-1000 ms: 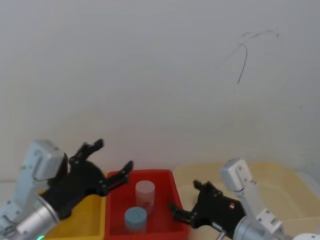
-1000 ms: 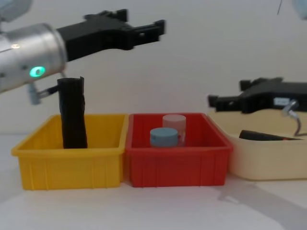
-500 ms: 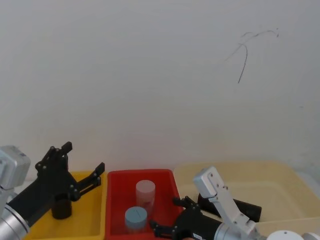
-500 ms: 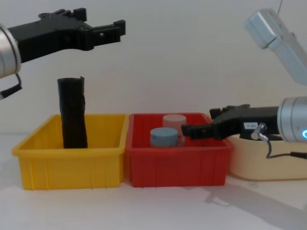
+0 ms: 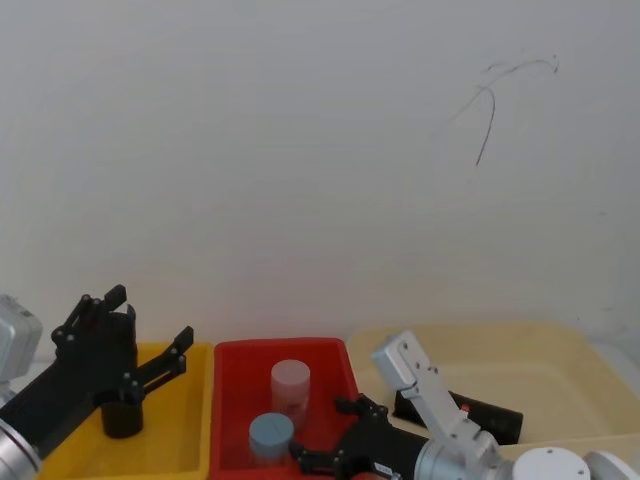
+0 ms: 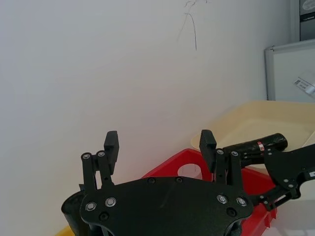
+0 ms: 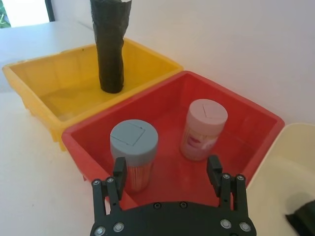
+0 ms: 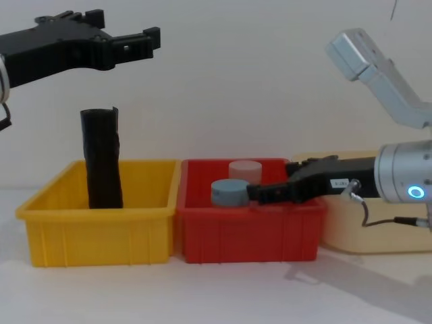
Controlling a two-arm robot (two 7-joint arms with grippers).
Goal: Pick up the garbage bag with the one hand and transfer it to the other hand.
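Pick not begun: both hands spread wide, nothing held.

L to R: L hand (image 8: 125,24) high above yellow bin (image 8: 94,236) w/ tall plain black roll (image 8: 102,158) standing in it, fingers wide apart, empty. Red bin (image 8: 246,233) in middle, blue-lid jar (image 7: 134,147) & pink jar (image 7: 203,128) inside. R hand (image 7: 166,164) low over red bin, just by blue-lid jar, fingers apart, empty. Far R, garbage bag (image 6: 256,146) lying on its side in cream bin (image 5: 545,365), not touched. Step prob. the reach for blue-lid jar. Next move likely needs R hand over blue-lid jar, fingers across the lid, then down & squeeze. L wrist view gives bag's red-white sticker; chest view has bag hidden behind R hand.
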